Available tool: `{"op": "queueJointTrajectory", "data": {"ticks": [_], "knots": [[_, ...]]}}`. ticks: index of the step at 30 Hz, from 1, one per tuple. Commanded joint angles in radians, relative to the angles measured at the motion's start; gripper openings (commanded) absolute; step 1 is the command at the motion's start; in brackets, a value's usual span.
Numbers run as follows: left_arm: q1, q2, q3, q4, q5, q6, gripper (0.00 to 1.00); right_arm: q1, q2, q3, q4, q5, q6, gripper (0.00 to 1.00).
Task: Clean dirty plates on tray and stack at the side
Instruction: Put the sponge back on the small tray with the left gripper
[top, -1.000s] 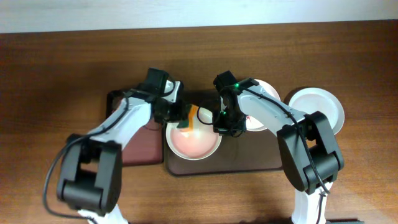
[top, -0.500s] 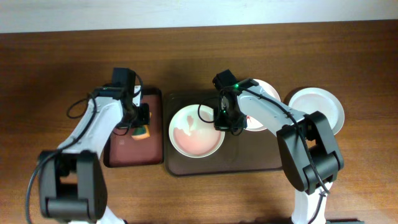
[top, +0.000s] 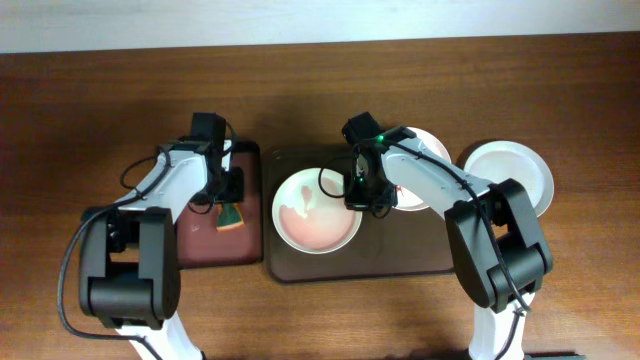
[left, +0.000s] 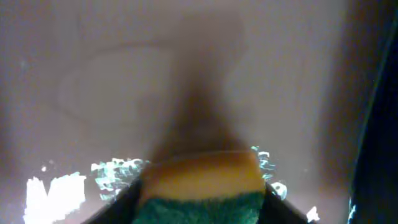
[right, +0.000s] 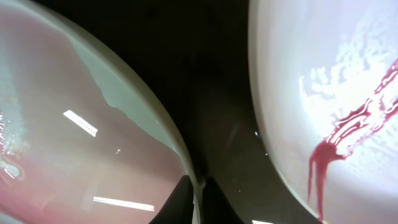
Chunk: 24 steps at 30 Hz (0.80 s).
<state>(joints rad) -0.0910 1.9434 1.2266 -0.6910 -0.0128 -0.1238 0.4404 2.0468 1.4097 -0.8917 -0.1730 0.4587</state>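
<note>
Overhead: the large dark brown rectangular tray (top: 400, 262) holds a round white plate smeared pink (top: 316, 212) in its left half and a second white plate (top: 436, 148) toward its far right, partly under an arm. A third white plate (top: 512, 170) lies just right of the tray.

Left wrist: left of the tray, the left gripper (left: 199, 211) flanks a yellow-and-green sponge (left: 199, 183) on a smaller reddish-brown tray (left: 124, 74); whether it grips, I cannot tell.

Right wrist: the right gripper (right: 198, 202) is pinched closed on the smeared plate's rim; the second plate shows a red streak (right: 348, 118).
</note>
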Motion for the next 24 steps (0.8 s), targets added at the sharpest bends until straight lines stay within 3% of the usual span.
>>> {"op": "queueJointTrajectory", "data": {"ticks": [1,3,4,5,7,12,15,17,20,21,22,24], "knots": [[0.0,0.039,0.007,0.002,0.043,0.006,0.0,0.004,0.004,-0.006,-0.01,0.028,-0.009,0.08],[0.005,0.029,0.07,-0.009,0.043,0.006,0.0,0.004,0.004,-0.006,-0.013,0.028,-0.009,0.07],[0.01,0.024,0.117,-0.031,0.042,0.007,0.11,0.004,0.004,-0.006,-0.015,0.028,-0.009,0.07],[0.018,0.024,0.142,-0.056,0.039,0.007,0.66,0.004,0.004,-0.006,-0.017,0.028,-0.009,0.07],[0.02,0.026,0.136,-0.112,0.04,0.006,0.81,0.004,0.004,-0.006,-0.017,0.028,-0.009,0.07],[0.019,0.027,0.023,-0.159,0.07,0.006,0.77,0.004,0.004,-0.006,-0.017,0.028,-0.009,0.06],[0.019,0.027,-0.015,-0.16,0.089,0.006,0.41,0.004,0.004,-0.006,-0.017,0.027,-0.009,0.05],[0.019,0.027,-0.014,-0.159,0.087,0.006,0.0,0.004,0.004,-0.006,-0.022,0.028,-0.009,0.05],[0.022,0.025,0.006,-0.182,0.06,0.006,0.0,0.004,0.004,-0.006,-0.023,0.028,-0.009,0.04],[0.025,0.025,0.031,-0.208,0.058,0.006,0.06,0.003,0.003,-0.006,-0.014,0.028,-0.021,0.04],[0.025,0.025,0.046,-0.219,0.058,0.006,0.57,0.003,0.002,0.002,-0.007,0.033,-0.04,0.04],[0.024,0.025,0.052,-0.225,0.058,0.006,0.7,0.003,-0.013,0.035,-0.013,0.055,-0.067,0.04]]}}
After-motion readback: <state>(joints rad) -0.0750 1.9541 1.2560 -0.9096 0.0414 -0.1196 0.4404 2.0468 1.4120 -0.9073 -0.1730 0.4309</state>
